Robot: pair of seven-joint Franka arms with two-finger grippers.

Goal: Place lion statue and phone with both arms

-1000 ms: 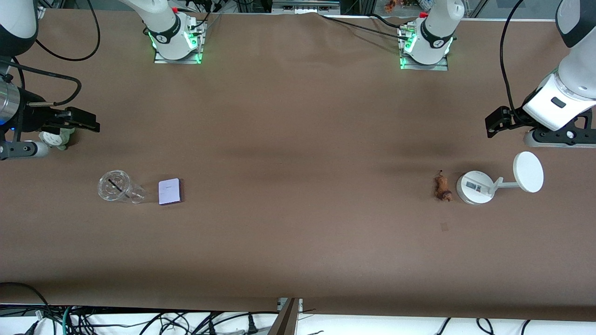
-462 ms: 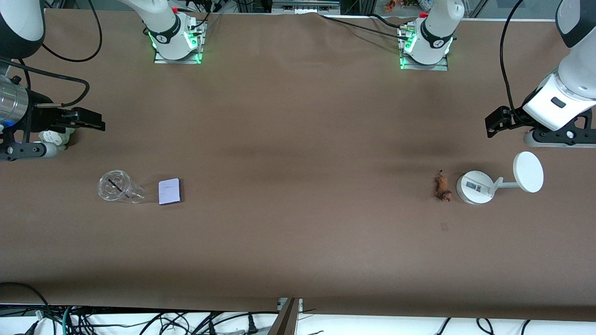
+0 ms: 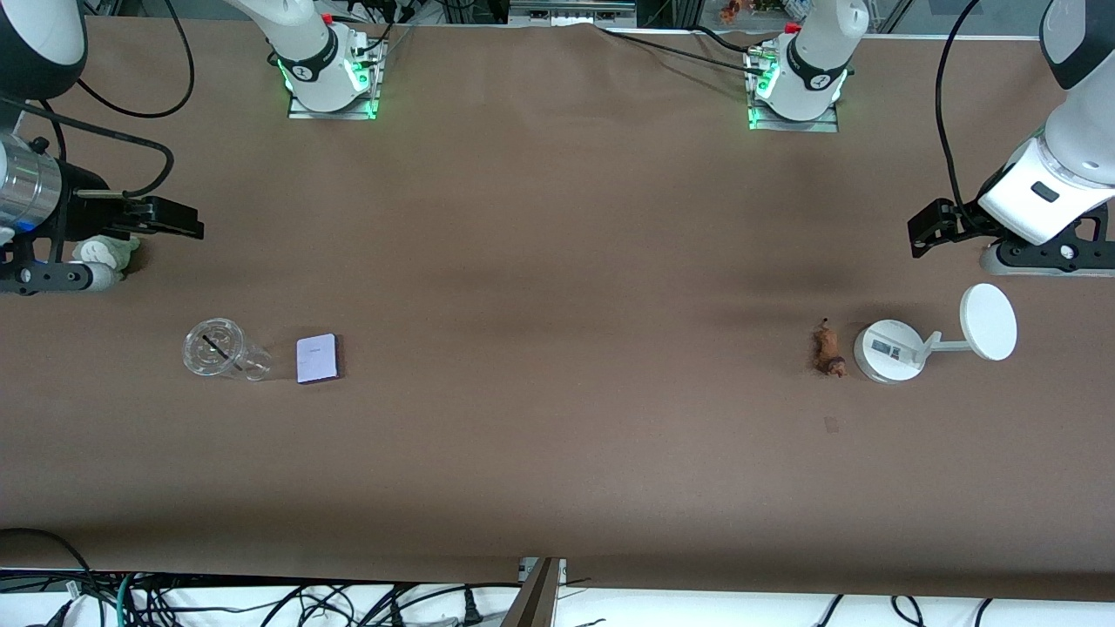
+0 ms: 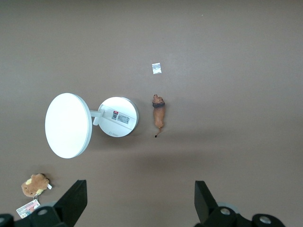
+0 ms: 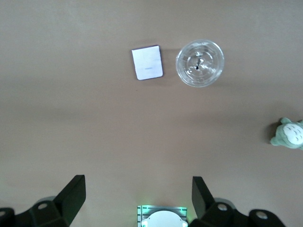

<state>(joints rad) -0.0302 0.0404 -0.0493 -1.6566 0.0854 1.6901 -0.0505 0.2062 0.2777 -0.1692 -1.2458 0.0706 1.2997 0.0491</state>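
Front view shows both my arms high and out at the ends of the worktop (image 3: 557, 453), with nothing gripped yet. My right tool (image 3: 170, 218) hangs over the worktop at the right arm's end, just beside a small pale-green plush (image 3: 109, 251); my left tool (image 3: 928, 228) hangs over the left arm's end, above bare worktop near a white round-based stand (image 3: 888, 350). Both wrist views show the fingers spread wide apart with nothing held between them, so both tools are open and empty.

The phone (image 3: 316, 358) lies flat just beside a clear plastic cup (image 3: 218, 350), nearer the front camera than my right tool. The lion statue (image 3: 828, 349) lies just beside the stand's base, nearer the front camera than my left tool.

The risks, as I judge them: the phone is thin and flat on the worktop, so my fingers could scrape the surface or slide off its edges, and a wide approach may knock the cup over. The lion is tiny and sits close to the stand's base, so an open finger could strike the stand or push the figurine away before I close. A small brown plush with a tag (image 4: 35, 184) lies well apart from the lion; I must not take it by mistake.
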